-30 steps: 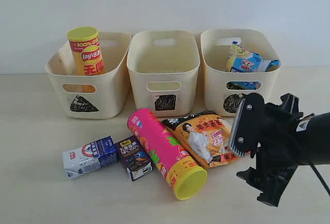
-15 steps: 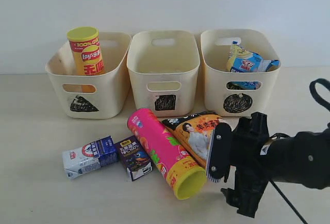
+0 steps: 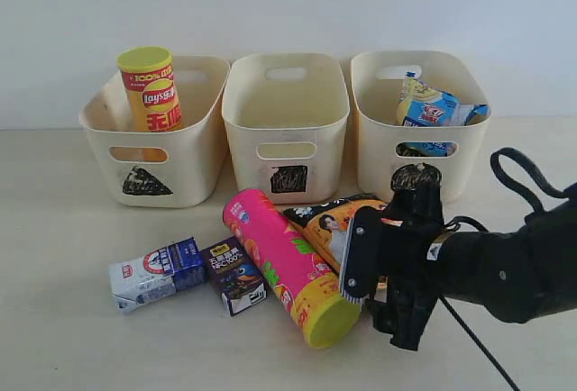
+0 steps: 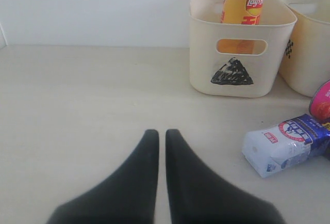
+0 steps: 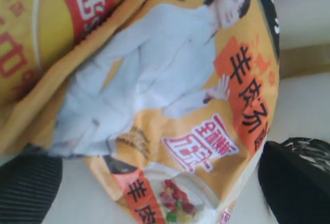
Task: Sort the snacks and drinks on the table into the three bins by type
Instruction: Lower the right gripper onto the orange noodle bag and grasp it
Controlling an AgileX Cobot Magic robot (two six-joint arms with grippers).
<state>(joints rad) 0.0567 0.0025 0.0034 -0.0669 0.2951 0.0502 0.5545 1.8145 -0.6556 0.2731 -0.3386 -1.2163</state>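
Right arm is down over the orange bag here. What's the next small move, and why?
Probably close the right gripper on the orange bag. Its jaws stand open, with fingers on either side of the bag, so a grasp looks set. The blue-white bag already sits in the circle bin, likely this one's place too.

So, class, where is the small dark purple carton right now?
The dark purple carton lies left of centre in the exterior view, on the table between the white-and-blue carton and the pink chip tube.
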